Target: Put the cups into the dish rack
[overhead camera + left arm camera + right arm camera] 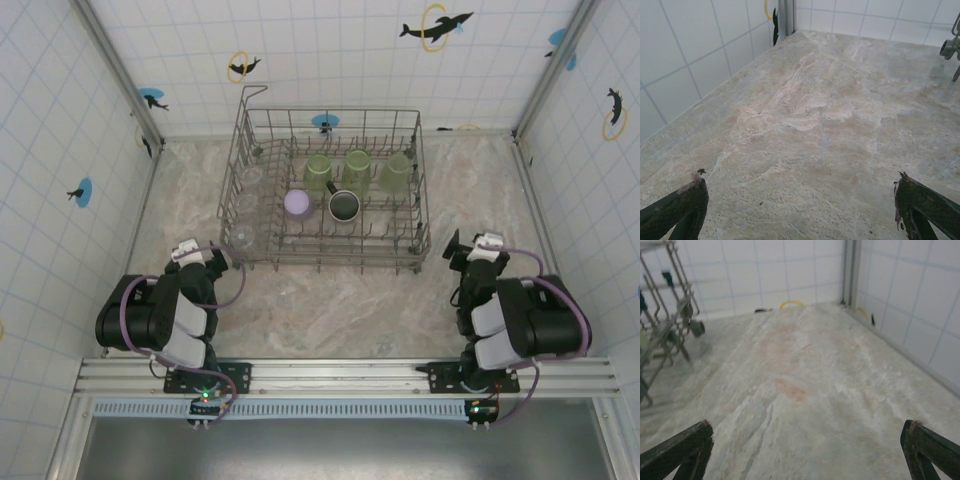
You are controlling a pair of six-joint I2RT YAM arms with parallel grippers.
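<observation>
Beige marbled stone-look desk [340, 310], tiled walls round it. Large grey wire dish rack [330, 264] sits at the far middle of the desk, its front corners close to both grippers.

Left hand [800, 184]: jaws wide apart, nothing between them, just bare desk below. Right hand [807, 426]: same, spread wide and empty, with the rack's corner off to its left.

Every cup I see is inside the rack. Three translucent light-green tumblers [357, 166] stand in a row at the back. In front of them are a black handled mug [344, 205], mouth up, and a lavender tumbler [298, 203] just beside it. Several clear glasses [245, 207] line the left side and are hard to make out.

My read: loading looks about done.

Handling guess:
- Tumblers: light, stiff, smooth-walled, so likely to slip. I'd pinch across the rim, one finger inside.
- Mug: heavier. I'd take the wall at the rim, since the handle is small.
- Clear glasses: probably fragile, so a gentle squeeze, keeping them off the tines.
</observation>
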